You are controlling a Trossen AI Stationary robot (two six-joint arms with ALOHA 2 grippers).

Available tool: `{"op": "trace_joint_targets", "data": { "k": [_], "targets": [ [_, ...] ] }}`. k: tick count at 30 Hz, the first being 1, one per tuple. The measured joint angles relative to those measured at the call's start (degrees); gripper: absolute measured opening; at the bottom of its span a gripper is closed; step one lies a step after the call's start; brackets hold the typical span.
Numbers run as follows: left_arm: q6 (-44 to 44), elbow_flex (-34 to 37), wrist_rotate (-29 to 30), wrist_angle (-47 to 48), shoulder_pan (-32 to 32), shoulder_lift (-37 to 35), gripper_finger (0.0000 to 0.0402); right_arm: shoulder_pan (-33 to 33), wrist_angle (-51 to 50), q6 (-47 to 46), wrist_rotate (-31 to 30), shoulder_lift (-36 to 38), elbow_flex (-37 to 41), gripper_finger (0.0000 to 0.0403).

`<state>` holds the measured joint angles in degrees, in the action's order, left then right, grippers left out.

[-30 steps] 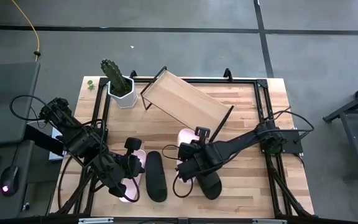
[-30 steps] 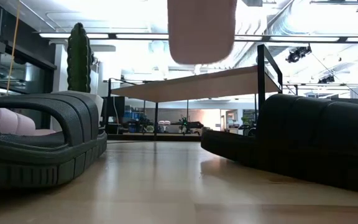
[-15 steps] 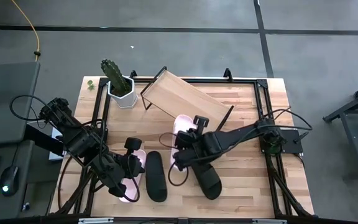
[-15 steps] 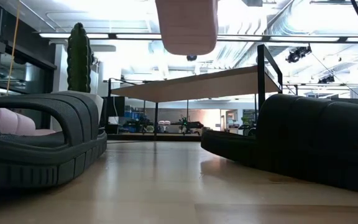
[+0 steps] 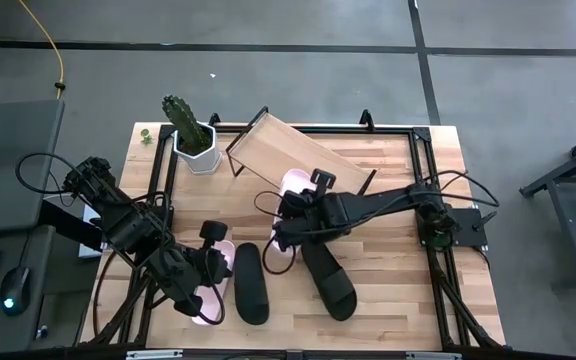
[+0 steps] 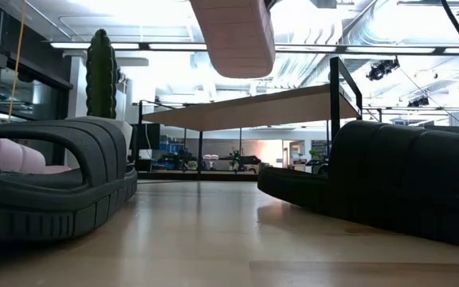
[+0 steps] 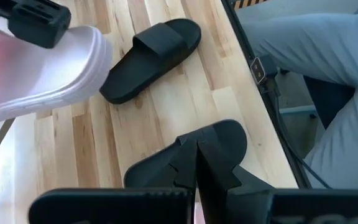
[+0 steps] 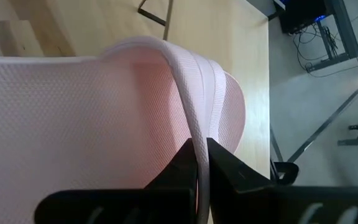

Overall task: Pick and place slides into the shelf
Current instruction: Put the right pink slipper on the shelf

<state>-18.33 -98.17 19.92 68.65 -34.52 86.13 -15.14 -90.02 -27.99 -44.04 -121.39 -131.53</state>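
My right gripper (image 5: 288, 228) is shut on a pale pink slide (image 5: 294, 184) that hangs in the air just near of the shelf (image 5: 298, 158), a slanted light-wood board on a black wire frame. In the low view this slide (image 6: 233, 36) shows high above the table. Two black slides (image 5: 250, 283) (image 5: 328, 280) lie sole-down on the tabletop. A second pink slide (image 5: 206, 300) lies at the near left, partly under my left gripper (image 5: 213, 262). That gripper is shut and hovers with nothing between its fingers (image 7: 197, 165). My right gripper pinches the pink slide's wide strap at its white edge (image 8: 194, 134) between its two fingers. The fingers slant down onto it from the table's right side. The slide is lifted clear of the table, its sole facing down.
A potted cactus (image 5: 188, 130) stands at the far left corner beside the shelf. A black frame rail (image 5: 423, 180) runs along the table's right side. Bare tabletop (image 5: 388, 270) lies near right. A person's light trousers (image 7: 316, 56) show beyond the table edge in the left wrist view.
My right gripper has carried the pink slide toward the table's far edge and a little left and up, closer to the shelf, rolling slightly. The black slide that lay under it now shows in full. The left arm has kept still.
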Motion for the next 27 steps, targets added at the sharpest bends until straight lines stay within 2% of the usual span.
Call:
{"op": "trace_joint_targets", "data": {
  "k": [14,22,27],
  "targets": [
    [-0.4,0.0,0.0,1.8,0.0,0.0,0.0001,4.5,0.0,2.3,2.7,5.6,0.6,0.0],
    [-0.4,0.0,0.0,1.8,0.0,0.0,0.0001,6.4,0.0,2.4,2.3,16.0,6.8,0.0],
    [-0.4,0.0,0.2,1.8,0.0,0.0,0.0001,8.8,0.0,-0.1,1.3,23.8,13.5,0.0]
  ]
}}
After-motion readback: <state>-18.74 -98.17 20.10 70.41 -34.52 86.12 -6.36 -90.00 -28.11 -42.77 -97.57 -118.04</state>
